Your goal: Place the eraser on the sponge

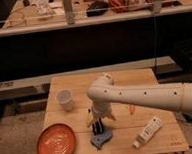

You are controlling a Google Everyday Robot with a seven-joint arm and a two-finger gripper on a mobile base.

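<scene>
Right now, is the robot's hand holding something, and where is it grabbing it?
I cannot tell. The gripper points down right over the blue thing.

- The desk (135, 78) carries everything, and the arm (141, 95) reaches in over its right edge.
- A cup (64, 99) stands near the left edge, toward the back.
- A plate (55, 143) lies in the front-left corner, in front of the cup.
- The sponge (101, 139) lies by the front edge, just right of the plate.
- The gripper (97, 126) hangs right above the sponge.
- A tube (147, 131) lies toward the front-right corner, apart from the sponge.
</scene>
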